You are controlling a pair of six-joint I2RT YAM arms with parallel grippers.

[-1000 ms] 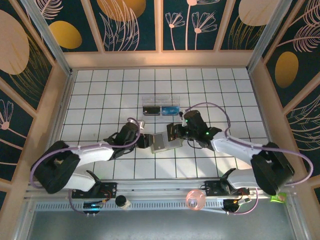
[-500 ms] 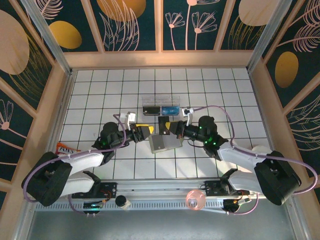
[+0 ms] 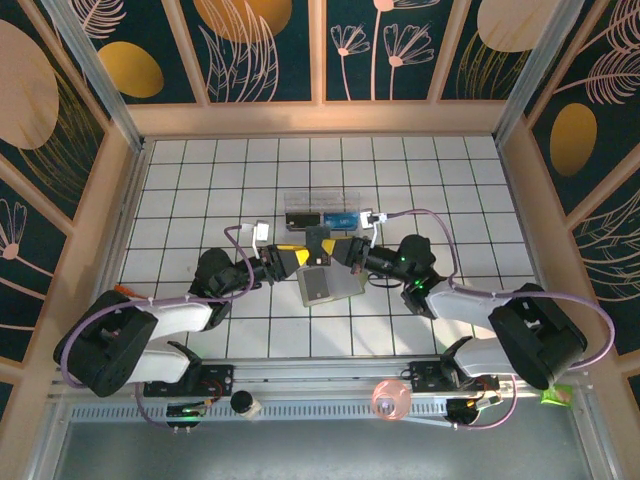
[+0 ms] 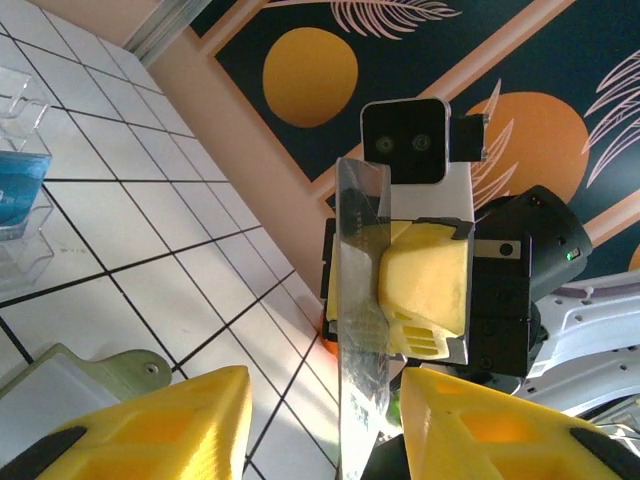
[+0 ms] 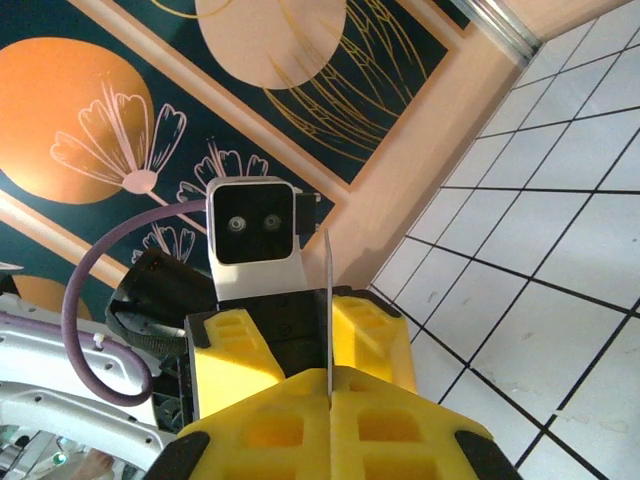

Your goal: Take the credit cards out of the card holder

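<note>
card holder (image 3: 328,286): was pale green
card (image 4: 360,300): was shiny grey
bench (image 3: 200,180): was white, black grid
left end effector (image 4: 325,398): was yellow
right end effector (image 5: 328,398): was yellow

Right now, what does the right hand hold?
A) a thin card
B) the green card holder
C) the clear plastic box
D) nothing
A: the right hand is shut on a thin card, which the right wrist view shows edge-on in its grip.
</note>
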